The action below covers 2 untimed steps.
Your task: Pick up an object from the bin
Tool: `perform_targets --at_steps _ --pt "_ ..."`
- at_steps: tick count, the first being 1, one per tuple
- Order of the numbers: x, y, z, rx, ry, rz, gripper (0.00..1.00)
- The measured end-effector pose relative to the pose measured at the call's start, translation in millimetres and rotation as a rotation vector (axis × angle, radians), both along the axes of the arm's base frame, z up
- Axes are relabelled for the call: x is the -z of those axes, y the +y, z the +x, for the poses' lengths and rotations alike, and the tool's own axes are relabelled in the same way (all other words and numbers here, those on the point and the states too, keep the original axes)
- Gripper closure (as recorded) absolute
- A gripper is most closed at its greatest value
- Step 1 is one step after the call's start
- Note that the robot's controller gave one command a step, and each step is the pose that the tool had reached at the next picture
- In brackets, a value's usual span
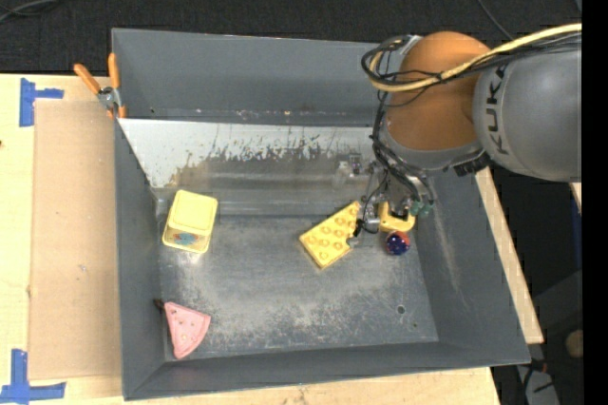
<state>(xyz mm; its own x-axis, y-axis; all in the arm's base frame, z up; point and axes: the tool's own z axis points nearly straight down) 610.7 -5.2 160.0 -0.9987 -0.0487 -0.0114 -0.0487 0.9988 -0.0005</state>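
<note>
- Your hand (pixel 369 221) hangs over the right side of the bin (pixel 285 99).
- A studded brick (pixel 331 241) lies just left of it, a ball (pixel 396 244) just right.
- At far left sits a box (pixel 190 221), a wedge (pixel 185 329) before it.

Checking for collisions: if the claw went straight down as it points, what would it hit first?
Probably the right end of the yellow studded brick, or the bin floor beside it; depth is unclear.

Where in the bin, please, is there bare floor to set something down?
The widest bare patch lies between the yellow cup, the pink wedge and the yellow studded brick. Crowded at right, where the gripper hangs by that brick and a small blue ball.
</note>
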Motion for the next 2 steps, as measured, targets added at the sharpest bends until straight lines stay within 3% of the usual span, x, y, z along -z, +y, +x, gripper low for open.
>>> perform_targets --at_steps 1,2 --pt "27.0 -18.7 6.5 -0.262 0.014 0.001 0.00" --pt "92.5 -13.9 7.9 -0.163 0.006 0.001 0.00"
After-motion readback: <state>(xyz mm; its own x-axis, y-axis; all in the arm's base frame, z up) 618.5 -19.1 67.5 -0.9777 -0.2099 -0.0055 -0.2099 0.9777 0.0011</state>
